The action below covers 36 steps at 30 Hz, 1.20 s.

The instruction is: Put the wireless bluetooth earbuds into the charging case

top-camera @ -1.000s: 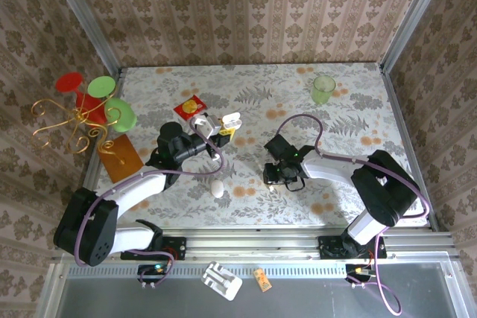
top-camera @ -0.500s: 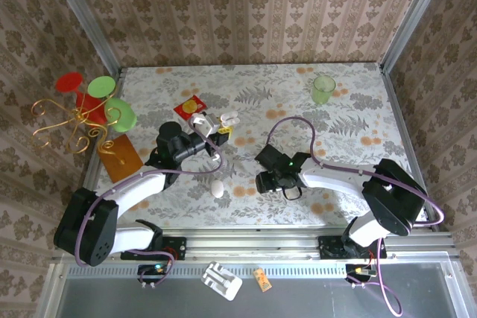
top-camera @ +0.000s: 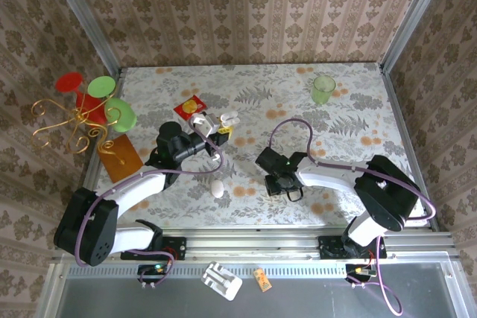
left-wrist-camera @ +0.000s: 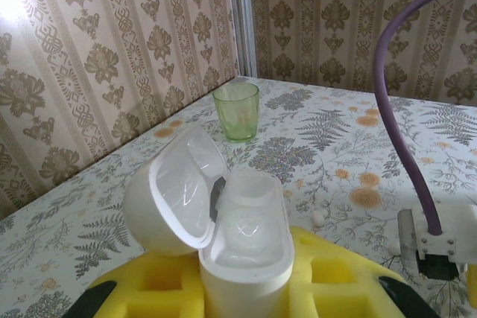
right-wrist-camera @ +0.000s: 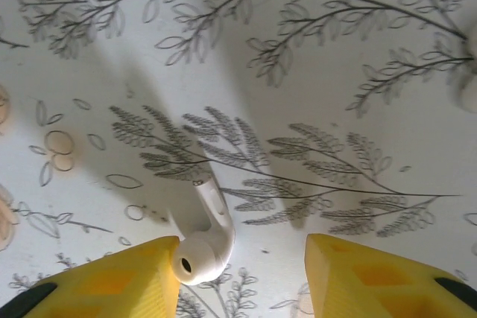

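The charging case is a white box with its lid swung open to the left, and its cavity looks bare. My left gripper is shut on the case's base, a yellow pad on each side; from above they sit at the table's left-centre. One white earbud lies on the floral table between my right gripper's yellow fingers. It rests against the left finger, and the jaws stand open with a wide gap on the right. From above, the right gripper points down at mid-table. A tiny white piece lies beyond the case.
A green cup stands at the back right. A white egg shape lies near the left arm. A red packet, an orange card and a gold stand with coloured discs are on the left. A purple cable crosses right of the case.
My right gripper has shifted slightly over the table and its jaws have opened. The left gripper and the case have stayed put.
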Available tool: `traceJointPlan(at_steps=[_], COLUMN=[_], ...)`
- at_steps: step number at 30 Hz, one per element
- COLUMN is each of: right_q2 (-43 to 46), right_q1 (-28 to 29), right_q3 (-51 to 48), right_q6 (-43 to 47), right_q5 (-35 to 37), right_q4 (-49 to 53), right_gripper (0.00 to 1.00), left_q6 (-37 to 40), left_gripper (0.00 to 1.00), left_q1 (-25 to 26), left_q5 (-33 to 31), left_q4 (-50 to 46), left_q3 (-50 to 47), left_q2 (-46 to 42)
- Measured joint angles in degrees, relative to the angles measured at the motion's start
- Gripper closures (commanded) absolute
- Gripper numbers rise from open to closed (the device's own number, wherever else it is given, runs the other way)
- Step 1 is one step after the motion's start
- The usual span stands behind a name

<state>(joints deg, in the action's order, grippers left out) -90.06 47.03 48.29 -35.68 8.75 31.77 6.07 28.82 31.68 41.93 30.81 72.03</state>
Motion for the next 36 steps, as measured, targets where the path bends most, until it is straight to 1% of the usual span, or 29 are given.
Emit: traceJointPlan(at_steps=[10,12,16,20,24,32,36], right_q2=[6.1,7.2,9.0,7.8,5.7,2.4,1.7], right_q1=[-6.0,-6.6,-6.6,-6.6,-6.6,-6.6,-6.6], right_q3=[0.0,-0.3,-2.5,-4.2,-4.3,-4.2,-3.5], right_q6=[4.0,4.0,1.8,-0.9,-2.1,-1.9,-0.1], right_q5=[3.1,3.0,0.2,-2.6,-4.1,-6.2,-6.6], right_q4=[4.5,4.2,0.2,-3.5,-5.7,-6.9,-6.6], right_gripper=[0.50,0.50,0.53,0.54,0.52,0.47,0.49], left_q6=[0.0,0.0,0.0,0.0,0.0,0.0,0.0], left_gripper=[1.00,1.00,1.00,1.00,1.00,1.00,1.00], left_q1=[0.0,0.0,0.0,0.0,0.0,0.0,0.0], left_q5=[0.0,0.0,0.0,0.0,0.2,0.2,0.2], left_q4=[0.0,-0.1,-0.2,-0.2,-0.2,-0.4,-0.6], left_q3=[0.0,0.0,0.0,0.0,0.0,0.0,0.0], left_q2=[0.0,0.0,0.0,0.0,0.0,0.0,0.0])
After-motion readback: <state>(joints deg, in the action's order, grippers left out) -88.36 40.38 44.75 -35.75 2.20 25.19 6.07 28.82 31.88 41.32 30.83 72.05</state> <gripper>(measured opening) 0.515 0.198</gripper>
